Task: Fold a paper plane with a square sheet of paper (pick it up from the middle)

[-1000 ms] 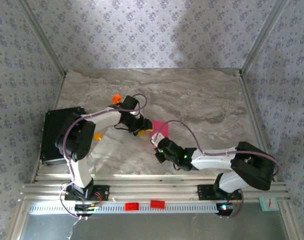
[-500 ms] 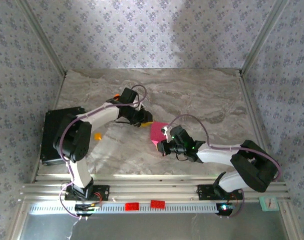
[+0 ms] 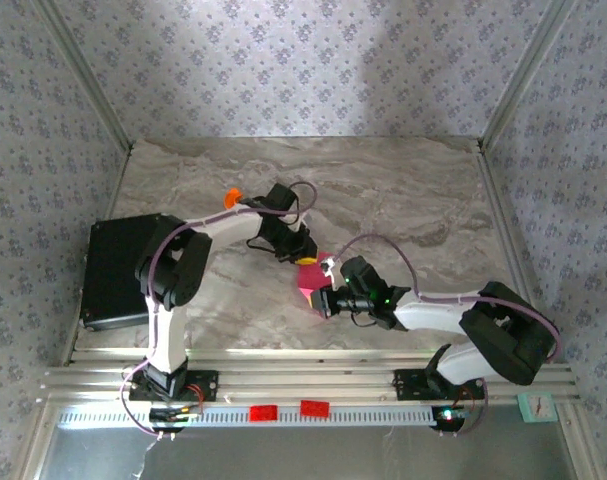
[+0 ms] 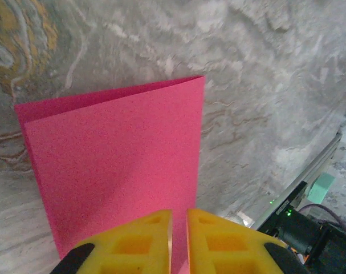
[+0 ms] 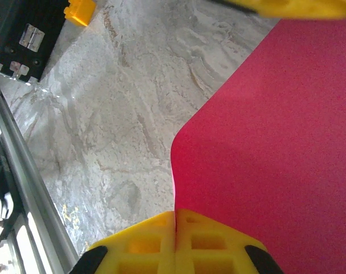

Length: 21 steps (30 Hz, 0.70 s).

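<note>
The square sheet of paper is magenta-pink and folded double, and it stands off the marble table between my two grippers. In the left wrist view the sheet has two offset layers. My left gripper reaches its far edge, with the yellow jaws almost together and the sheet's edge in the slim gap. From the near side, my right gripper is shut tight on the sheet's other edge, with the sheet pinched between its fingers.
A black box sits at the table's left edge, with a small yellow block beside it. An orange piece lies by the left arm. Aluminium rails run along the near edge, and wallpapered walls enclose the table.
My left gripper has swung right onto the sheet's far edge and narrowed its jaws. My right gripper has shifted slightly and stayed shut on the sheet.
</note>
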Each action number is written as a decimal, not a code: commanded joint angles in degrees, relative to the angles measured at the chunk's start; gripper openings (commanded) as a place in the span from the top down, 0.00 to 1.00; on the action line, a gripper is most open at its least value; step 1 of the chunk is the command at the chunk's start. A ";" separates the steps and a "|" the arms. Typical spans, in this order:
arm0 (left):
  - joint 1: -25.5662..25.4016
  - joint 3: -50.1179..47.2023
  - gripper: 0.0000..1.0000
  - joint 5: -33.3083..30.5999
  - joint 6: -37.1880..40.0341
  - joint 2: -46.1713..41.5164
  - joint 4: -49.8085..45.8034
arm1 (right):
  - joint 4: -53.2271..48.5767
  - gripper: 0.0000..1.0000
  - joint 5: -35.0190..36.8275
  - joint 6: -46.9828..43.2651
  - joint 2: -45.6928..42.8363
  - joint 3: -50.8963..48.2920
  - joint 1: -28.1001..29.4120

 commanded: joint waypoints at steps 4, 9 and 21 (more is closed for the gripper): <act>-0.23 2.53 0.86 -0.43 2.90 4.62 -3.31 | 0.73 1.00 -3.76 2.47 1.25 -0.59 -1.61; -0.30 1.63 0.87 -2.04 3.62 6.28 -3.60 | 0.16 1.00 -6.32 3.77 3.49 0.28 -3.21; -0.41 -0.12 0.89 -3.01 4.07 7.10 -3.29 | -2.17 0.99 -9.58 6.94 8.35 3.02 -7.70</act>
